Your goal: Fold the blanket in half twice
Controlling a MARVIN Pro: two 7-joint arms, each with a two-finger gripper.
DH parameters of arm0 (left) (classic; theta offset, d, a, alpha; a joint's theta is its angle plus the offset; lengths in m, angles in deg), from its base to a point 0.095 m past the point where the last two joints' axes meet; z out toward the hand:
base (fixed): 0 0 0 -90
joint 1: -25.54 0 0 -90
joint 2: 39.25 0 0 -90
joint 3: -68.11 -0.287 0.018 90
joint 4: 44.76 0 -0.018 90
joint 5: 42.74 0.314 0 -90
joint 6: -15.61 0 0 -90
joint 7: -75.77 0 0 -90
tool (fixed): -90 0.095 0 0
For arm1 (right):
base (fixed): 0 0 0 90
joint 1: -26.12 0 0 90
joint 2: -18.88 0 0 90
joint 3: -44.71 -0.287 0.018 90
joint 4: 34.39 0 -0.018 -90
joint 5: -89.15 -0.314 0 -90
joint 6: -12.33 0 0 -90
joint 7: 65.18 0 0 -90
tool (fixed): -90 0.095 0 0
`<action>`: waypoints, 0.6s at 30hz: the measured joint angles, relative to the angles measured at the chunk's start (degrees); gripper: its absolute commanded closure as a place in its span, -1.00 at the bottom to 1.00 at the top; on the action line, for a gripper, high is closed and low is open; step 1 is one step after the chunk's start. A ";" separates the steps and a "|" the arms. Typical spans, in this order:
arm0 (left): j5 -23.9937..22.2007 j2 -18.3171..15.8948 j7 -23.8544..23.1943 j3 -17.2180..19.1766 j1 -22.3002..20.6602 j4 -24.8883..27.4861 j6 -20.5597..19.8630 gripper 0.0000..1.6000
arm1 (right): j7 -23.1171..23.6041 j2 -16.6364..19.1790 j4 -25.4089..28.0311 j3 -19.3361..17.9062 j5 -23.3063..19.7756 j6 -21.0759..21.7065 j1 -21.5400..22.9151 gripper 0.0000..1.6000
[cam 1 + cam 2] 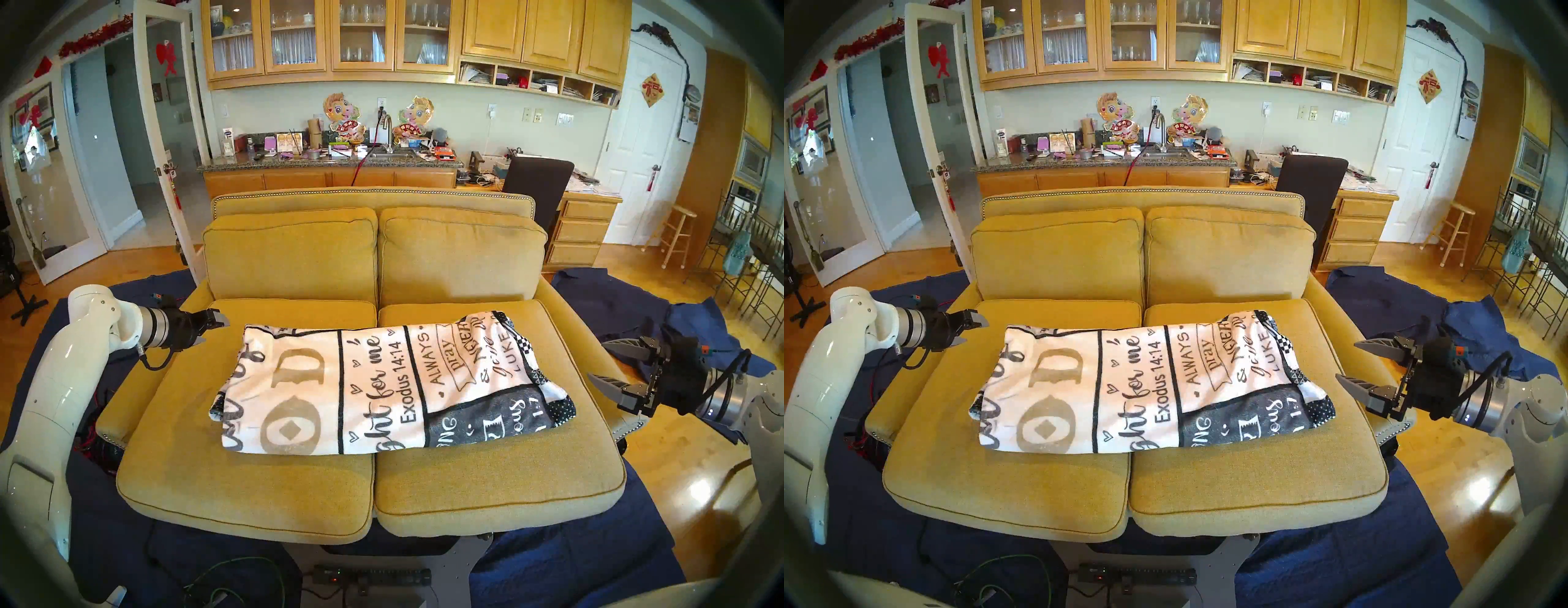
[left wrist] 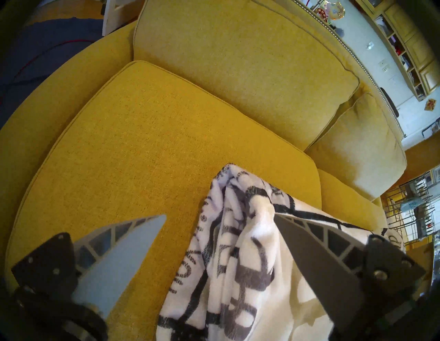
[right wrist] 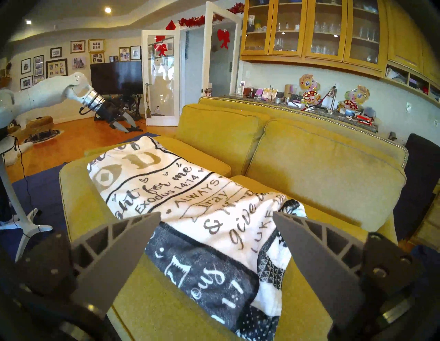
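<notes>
The blanket (image 1: 382, 382), white fleece with black and tan lettering and a checked border, lies folded into a long bundle across both seat cushions of the yellow sofa (image 1: 254, 458). It also shows in the other head view (image 1: 1144, 386). My left gripper (image 1: 214, 332) (image 1: 975, 332) is open and empty, hovering just left of the blanket's far left corner (image 2: 238, 262). My right gripper (image 1: 597, 360) (image 1: 1347, 360) is open and empty over the right armrest, just right of the blanket's bordered end (image 3: 273, 266). Neither gripper touches the blanket.
Navy blue cloths (image 1: 615, 305) cover the floor around the sofa. A power strip (image 1: 369, 577) and cables lie on the floor in front. The sofa's back cushions (image 1: 292, 259) rise behind the blanket. A dark chair (image 1: 539, 187) and a counter stand behind.
</notes>
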 measured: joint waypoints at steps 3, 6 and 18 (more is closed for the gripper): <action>-0.34 0.44 0.60 -0.72 -1.29 -1.12 0.00 -1.00 | -0.57 -0.65 0.90 -0.62 1.04 1.07 -0.76 -1.00; -0.64 0.79 1.19 -1.40 -2.55 -2.21 0.00 -1.00 | -1.10 -1.15 1.72 -1.10 1.90 2.20 -1.41 -1.00; -1.87 1.59 2.99 -3.95 -6.99 -5.93 0.00 -1.00 | -2.97 -2.68 4.44 -2.26 4.04 5.62 -2.60 -1.00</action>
